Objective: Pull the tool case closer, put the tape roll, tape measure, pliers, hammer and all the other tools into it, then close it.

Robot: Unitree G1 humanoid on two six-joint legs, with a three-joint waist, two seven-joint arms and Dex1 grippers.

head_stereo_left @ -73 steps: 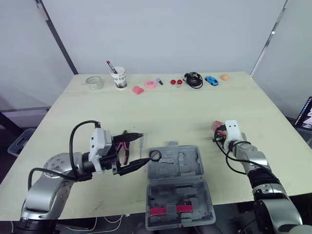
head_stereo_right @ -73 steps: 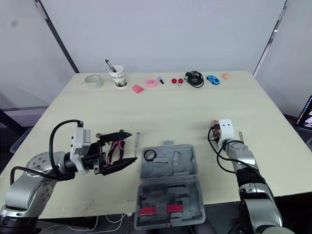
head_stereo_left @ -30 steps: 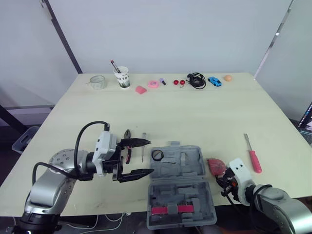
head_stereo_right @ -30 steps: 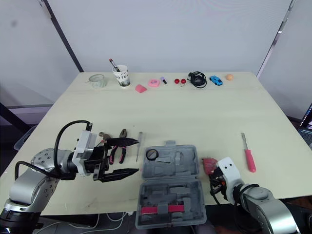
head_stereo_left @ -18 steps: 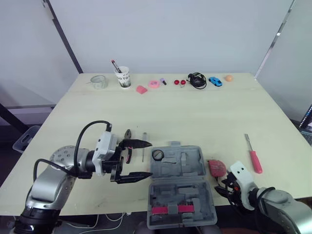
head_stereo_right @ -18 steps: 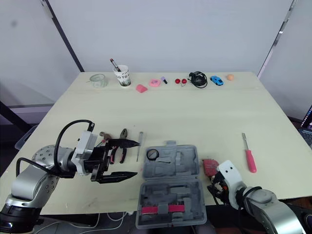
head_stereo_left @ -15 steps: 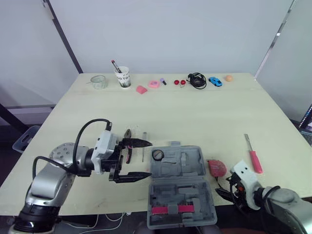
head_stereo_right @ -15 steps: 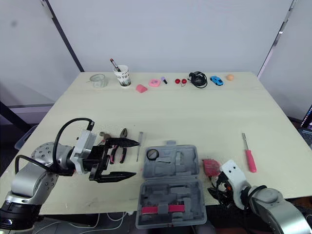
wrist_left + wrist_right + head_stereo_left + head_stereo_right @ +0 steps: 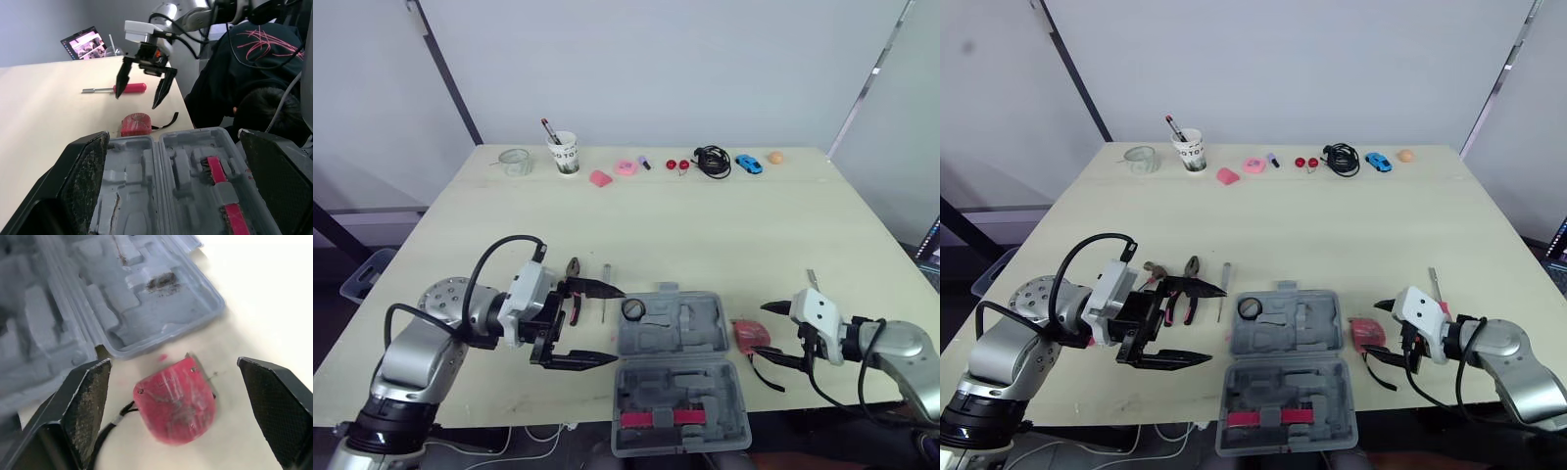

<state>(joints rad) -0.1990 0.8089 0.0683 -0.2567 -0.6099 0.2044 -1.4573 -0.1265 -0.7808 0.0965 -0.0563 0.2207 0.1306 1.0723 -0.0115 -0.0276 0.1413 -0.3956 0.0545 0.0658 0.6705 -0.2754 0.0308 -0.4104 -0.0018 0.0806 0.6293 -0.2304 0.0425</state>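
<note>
The grey tool case (image 9: 677,377) lies open near the table's front edge, with the black tape roll (image 9: 631,309) in its upper half. Right of the case lies the red tape measure (image 9: 749,336), also the tape measure (image 9: 178,401) between my right fingers (image 9: 85,396) in the wrist view. My right gripper (image 9: 770,343) is open, its tips either side of the tape measure and apart from it. My left gripper (image 9: 617,326) is open and empty left of the case. Pliers (image 9: 1185,296), a hammer (image 9: 1150,270) and a thin screwdriver (image 9: 605,299) lie behind it. A red-handled screwdriver (image 9: 122,88) lies beyond my right gripper.
Along the far edge stand a glass jar (image 9: 515,162), a paper cup with pens (image 9: 565,154), pink and red bits, a black cable (image 9: 710,159), a blue toy car (image 9: 750,163) and an orange ball (image 9: 775,156). A person in dark clothes (image 9: 254,73) is by the front right corner.
My right gripper has gone from shut to open and has come up from the table's front edge to face the tape measure. The left gripper has stayed open, drifting slightly.
</note>
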